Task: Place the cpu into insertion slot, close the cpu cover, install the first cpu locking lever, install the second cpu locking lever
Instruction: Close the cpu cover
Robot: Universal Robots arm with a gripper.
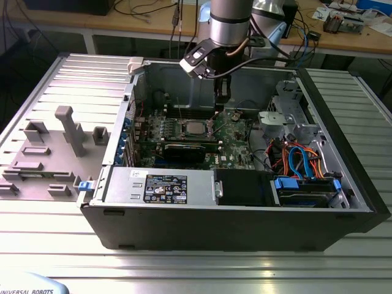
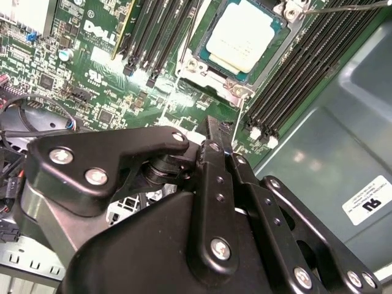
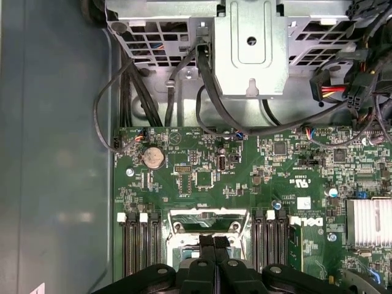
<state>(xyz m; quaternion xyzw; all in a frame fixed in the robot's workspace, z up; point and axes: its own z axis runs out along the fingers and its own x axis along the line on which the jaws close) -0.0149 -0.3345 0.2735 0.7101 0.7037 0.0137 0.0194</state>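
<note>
Holding: nothing seen at the tips; the gripper [image 3: 214, 244] has its jaws together.
Gripper position: low inside the open computer case [image 1: 343, 202], with its tips just beside the socket on the exterior view's right. Contact with the board cannot be confirmed.
Chip: the cpu [image 2: 246, 33] lies flat and square in the insertion slot [image 2: 195, 65], silver top up. It sits on the green motherboard [image 3: 202, 159] between banks of memory slots [image 2: 306, 67].
Cover: the cpu cover [image 3: 208, 214] shows as a silvery frame edge across the socket; whether it is fully down cannot be told.
Lever: a thin wire locking lever [image 2: 334, 8] runs out from a socket corner and appears unlatched.
Step in hand: placement judged complete; work stands at the cover or the first lever.
Requirement: judged to need a closed-finger push on thin metal close to the chip, with exact alignment and modest force. A slip onto the board is the hazard.
</note>
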